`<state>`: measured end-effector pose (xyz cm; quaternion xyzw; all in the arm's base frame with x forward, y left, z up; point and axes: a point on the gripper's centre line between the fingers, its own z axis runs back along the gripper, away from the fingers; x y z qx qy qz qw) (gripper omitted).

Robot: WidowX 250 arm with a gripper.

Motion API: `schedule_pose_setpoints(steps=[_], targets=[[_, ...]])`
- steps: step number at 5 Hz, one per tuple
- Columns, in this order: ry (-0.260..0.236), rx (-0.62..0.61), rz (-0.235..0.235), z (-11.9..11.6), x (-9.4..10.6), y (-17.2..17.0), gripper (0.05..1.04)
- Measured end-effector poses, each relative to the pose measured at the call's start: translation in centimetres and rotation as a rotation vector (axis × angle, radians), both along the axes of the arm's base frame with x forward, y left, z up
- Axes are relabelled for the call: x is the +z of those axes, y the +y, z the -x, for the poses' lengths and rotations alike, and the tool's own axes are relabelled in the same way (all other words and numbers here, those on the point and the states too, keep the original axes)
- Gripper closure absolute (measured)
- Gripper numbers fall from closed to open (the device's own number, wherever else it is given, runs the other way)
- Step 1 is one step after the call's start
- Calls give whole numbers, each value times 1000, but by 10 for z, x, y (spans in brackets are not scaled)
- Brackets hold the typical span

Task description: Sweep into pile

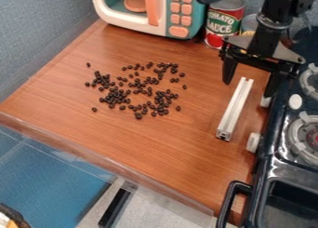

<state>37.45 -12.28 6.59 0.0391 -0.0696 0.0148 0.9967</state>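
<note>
A toy-kitchen setup, with play microwave (179, 13), stove (292, 152) and tomato-sauce can (223, 23).

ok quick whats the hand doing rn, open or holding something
Hand: open, fingers spread apart, holding nothing; the slotted metal bar lies on the counter.

We see a black arm (267, 38) to the right of the can (223, 24), its upper part built of chunky, angular black housings. Below these, a thin, paler ring circles a stout black column. The column meets a broad, dark plate with flared ends, a small round, lighter spot near its right end. Our black gripper (248, 89) has two long fingers (229, 70) that taper downward. We cannot make out finer markings.
</note>
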Motion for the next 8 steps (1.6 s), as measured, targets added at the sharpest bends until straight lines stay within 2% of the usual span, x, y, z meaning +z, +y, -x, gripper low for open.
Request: schedule_pose_setpoints(steps=[1,2,6,7,8], targets=[[29,-3,11,-4,-12,-4,83],[47,8,27,-4,-15,1,83],[94,-2,15,3,-40,4,83],[112,0,9,5,-47,5,124],[117,7,13,6,-48,4,411]])
